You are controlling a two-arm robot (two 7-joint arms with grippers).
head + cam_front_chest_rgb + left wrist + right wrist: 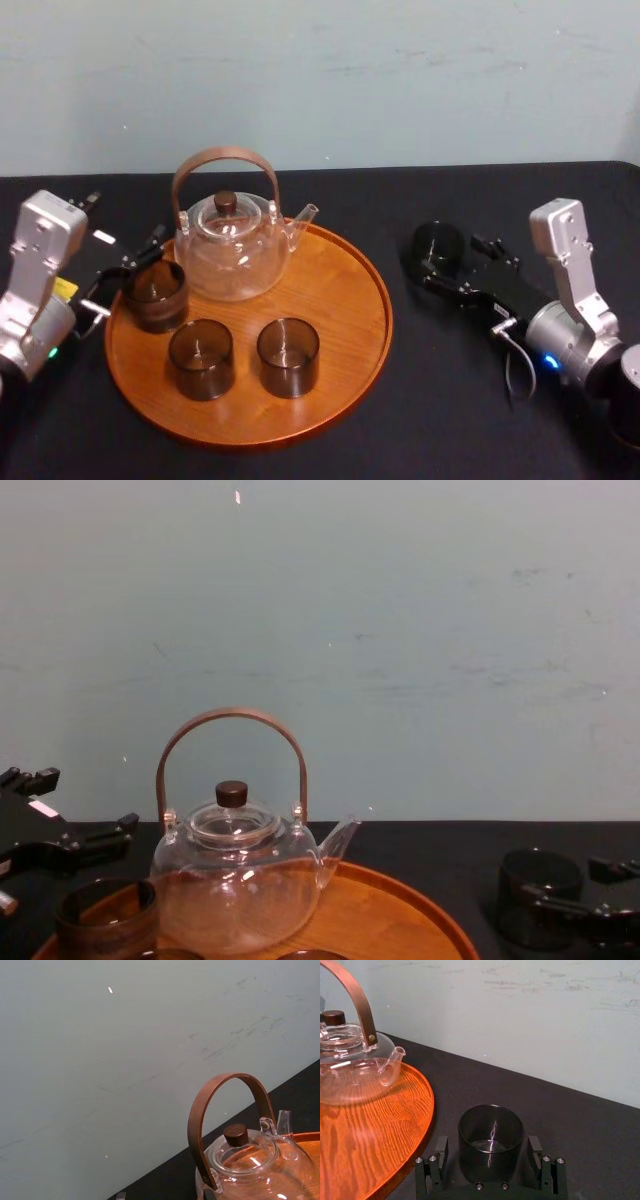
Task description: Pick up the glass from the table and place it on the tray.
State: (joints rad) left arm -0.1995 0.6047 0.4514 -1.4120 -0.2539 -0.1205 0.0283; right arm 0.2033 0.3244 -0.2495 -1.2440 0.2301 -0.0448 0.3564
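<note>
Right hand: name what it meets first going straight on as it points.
The dark glass, standing between the right hand's open fingers; beyond it, probably just black table.

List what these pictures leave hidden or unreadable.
Right wrist view: the table glass's base, behind the right hand's body.
Chest view: the tray's near half, cut off by the bottom edge.
Head view: whether the left hand touches the tray's left glass; black parts merge with the black cloth.
</note>
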